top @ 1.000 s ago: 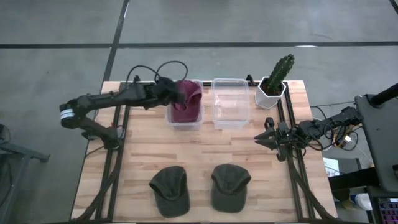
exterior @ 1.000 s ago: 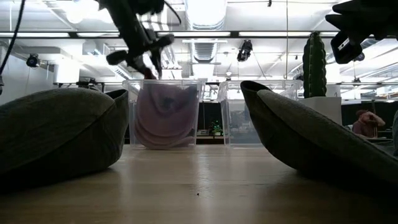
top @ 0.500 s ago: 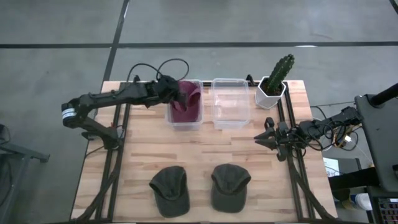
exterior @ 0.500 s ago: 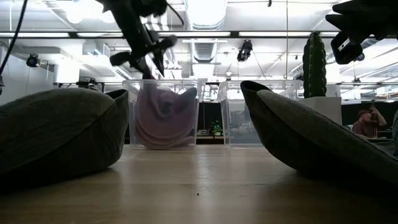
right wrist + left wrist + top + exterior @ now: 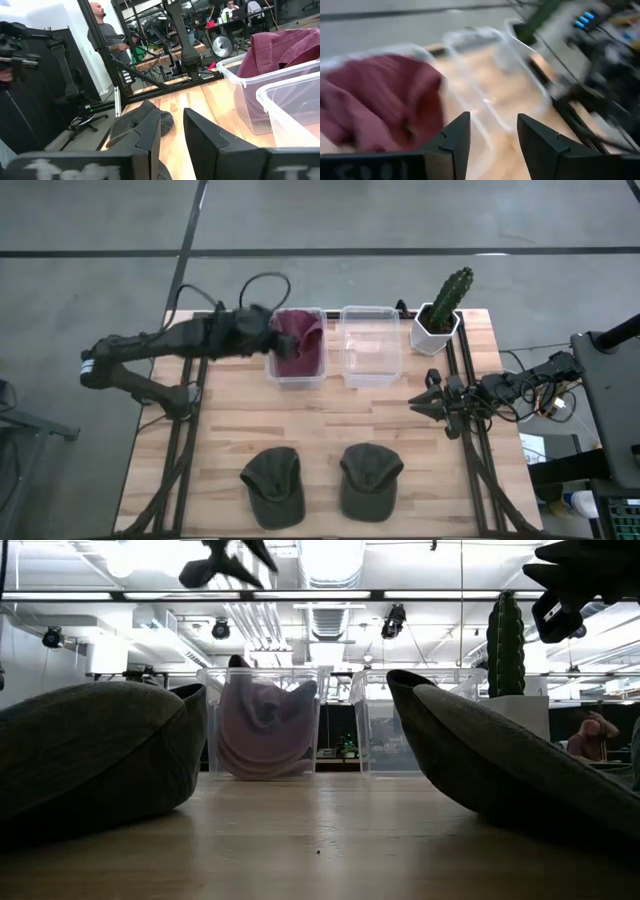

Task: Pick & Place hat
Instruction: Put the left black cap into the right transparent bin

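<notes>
- 3 hats show on the wooden worktop (image 5: 230,430): 1 maroon hat (image 5: 298,342) and 2 dark green hats.
- 2 clear plastic bins stand side by side at the far edge: the left bin (image 5: 297,375) and the right bin (image 5: 371,370).
- The left bin holds the maroon hat, crumpled, with part of it rising above the rim; in the low view it fills most of the bin.
- The right bin shows nothing inside it.
- The left green hat (image 5: 273,485) and the right green hat (image 5: 369,480) lie next to each other at the near edge, apart from each other and well apart from the bins.
- 1 potted cactus (image 5: 443,310) in a white pot stands just right of the right bin, at the far right corner.
- The left gripper (image 5: 262,340) is moving high above the left bin and the maroon hat; in its wrist view its fingers (image 5: 452,142) are spread with nothing between them.
- The right gripper (image 5: 427,402) waits at the worktop's right edge, near side of the cactus; its fingers (image 5: 150,132) are spread and hold nothing.
- 1 person (image 5: 107,37) stands in the room beyond the worktop in the right wrist view.
</notes>
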Robot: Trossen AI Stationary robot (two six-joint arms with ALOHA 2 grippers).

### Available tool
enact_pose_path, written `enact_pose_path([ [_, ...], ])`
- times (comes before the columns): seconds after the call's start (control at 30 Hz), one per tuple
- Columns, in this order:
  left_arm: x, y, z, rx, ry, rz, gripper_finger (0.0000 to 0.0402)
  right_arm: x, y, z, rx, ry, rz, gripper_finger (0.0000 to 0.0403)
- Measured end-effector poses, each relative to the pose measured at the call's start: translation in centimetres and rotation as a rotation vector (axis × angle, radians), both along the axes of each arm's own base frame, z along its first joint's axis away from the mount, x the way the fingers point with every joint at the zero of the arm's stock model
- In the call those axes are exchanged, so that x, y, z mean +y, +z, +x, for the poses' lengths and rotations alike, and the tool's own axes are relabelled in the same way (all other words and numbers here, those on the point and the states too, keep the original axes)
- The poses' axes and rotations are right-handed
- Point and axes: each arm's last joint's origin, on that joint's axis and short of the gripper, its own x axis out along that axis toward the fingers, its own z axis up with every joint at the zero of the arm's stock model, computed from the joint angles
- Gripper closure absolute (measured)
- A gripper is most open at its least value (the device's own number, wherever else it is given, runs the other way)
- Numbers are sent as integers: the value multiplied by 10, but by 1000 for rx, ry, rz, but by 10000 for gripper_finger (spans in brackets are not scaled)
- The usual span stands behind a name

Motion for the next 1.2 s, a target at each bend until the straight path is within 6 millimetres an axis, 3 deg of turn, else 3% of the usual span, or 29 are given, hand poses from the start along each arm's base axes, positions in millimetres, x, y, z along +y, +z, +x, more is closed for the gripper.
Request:
enact_pose_path([
  [0.2, -65, 5, -10, -42, -192, -84, 248, 0, 0, 0, -1, -1, -9, 330],
  [0.5, -143, -13, -16, -48, -189, -240, 248, 0, 0, 0, 1, -1, -11, 329],
  [0.8, -184, -56, -6, 113, -118, -478, 248, 0, 0, 0, 2, 0, -15, 319],
  [1.2, -220, -112, 20, 447, -162, -756, 248, 0, -1, 0, 6, 0, -16, 333],
])
